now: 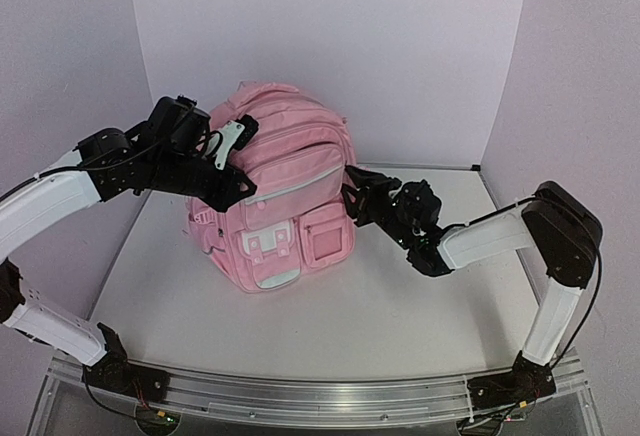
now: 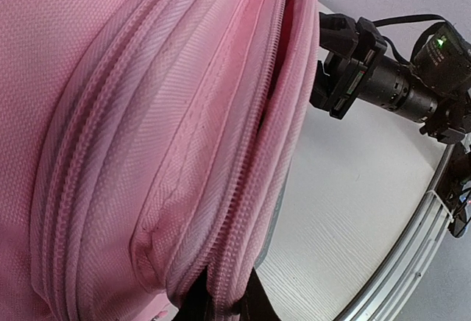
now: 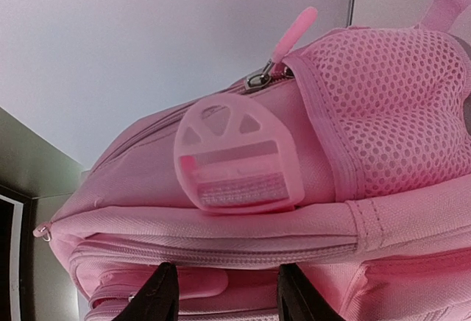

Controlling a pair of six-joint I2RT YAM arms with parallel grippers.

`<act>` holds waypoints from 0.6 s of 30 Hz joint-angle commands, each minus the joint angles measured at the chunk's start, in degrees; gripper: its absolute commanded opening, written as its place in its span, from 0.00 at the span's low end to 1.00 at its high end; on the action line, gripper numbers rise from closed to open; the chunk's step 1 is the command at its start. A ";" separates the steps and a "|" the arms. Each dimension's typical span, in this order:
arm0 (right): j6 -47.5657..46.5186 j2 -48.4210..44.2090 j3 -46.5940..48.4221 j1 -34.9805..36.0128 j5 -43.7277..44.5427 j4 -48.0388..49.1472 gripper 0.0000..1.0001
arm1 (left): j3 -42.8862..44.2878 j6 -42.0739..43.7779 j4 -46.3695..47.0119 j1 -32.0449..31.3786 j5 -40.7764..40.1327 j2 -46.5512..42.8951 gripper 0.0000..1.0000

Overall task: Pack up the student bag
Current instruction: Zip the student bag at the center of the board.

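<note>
While the left gripper (image 1: pixel 238 192) is pinched closed on a fold of pink fabric beside a zip, the right gripper (image 1: pixel 352 196) has its dark fingers (image 3: pixel 163 295) partly apart, with pink fabric showing between them. Whether they touch the fabric is unclear. Both work on the student bag (image 1: pixel 285 206), one gripper at each side. It stands upright near the middle of a white table (image 1: pixel 400 306), front pockets facing the arms. Plain pale walls (image 1: pixel 400 56) enclose the table at the back and on both sides. A silver metal rail (image 1: pixel 330 396) runs along the near edge and carries both arm bases.
</note>
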 commanded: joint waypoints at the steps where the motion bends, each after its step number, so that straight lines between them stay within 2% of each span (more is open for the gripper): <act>1: 0.04 0.21 3.98 0.26 -0.46 5.61 0.44 | 1.99 -0.54 -3.20 0.14 0.18 0.79 0.00; 12: 2.48 -0.55 4.63 0.26 0.03 8.51 0.44 | 2.30 -0.13 -3.44 0.17 -0.06 1.42 0.00; 18: 3.65 -0.04 4.84 0.26 0.21 9.23 0.31 | 2.58 -0.05 -3.48 0.17 -0.06 2.08 0.00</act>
